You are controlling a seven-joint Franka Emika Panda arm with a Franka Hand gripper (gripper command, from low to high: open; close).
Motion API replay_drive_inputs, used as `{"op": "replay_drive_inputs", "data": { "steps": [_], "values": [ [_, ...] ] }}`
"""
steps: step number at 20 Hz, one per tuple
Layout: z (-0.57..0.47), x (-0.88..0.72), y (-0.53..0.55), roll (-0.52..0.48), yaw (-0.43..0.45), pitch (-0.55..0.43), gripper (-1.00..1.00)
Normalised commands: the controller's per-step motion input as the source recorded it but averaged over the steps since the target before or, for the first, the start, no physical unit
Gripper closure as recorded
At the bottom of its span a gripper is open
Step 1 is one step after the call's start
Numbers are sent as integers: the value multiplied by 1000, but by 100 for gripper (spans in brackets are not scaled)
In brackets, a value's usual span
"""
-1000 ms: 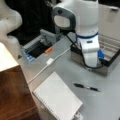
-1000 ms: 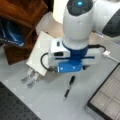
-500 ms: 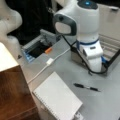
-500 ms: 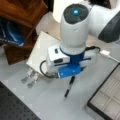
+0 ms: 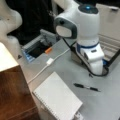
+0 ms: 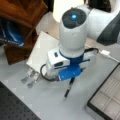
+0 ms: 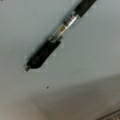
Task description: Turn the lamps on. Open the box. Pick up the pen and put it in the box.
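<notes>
Hovering over the pen (image 7: 56,35), which lies flat on the grey table (image 7: 82,75) directly beneath my gripper (image 6: 70,75); its fingers are spread. I judge the pen light, stiff, slick-barrelled; best taken mid-barrel, across its width. Box (image 5: 57,96) nearby.

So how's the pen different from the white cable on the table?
The pen is black, short and rigid, lying straight; the white cable is long, thin and flexible, trailing across the table with a plug partway. The pen lies alone in the open; the cable runs past the tray. Both lie flat on the grey table.
</notes>
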Motion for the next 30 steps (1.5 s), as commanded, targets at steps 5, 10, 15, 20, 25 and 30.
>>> {"op": "replay_drive_inputs", "data": {
  "steps": [5,10,15,20,25,30],
  "values": [
    [-220,146,-86,82,-82,11,-100],
    [-207,106,-86,51,-114,-24,-100],
    [-214,69,-81,-11,-98,-55,-100],
    [-234,0,-57,-19,-68,-62,-100],
    [-184,-75,8,-46,-96,-79,-100],
    [-179,-27,100,-42,-99,-97,-100]
  ]
}}
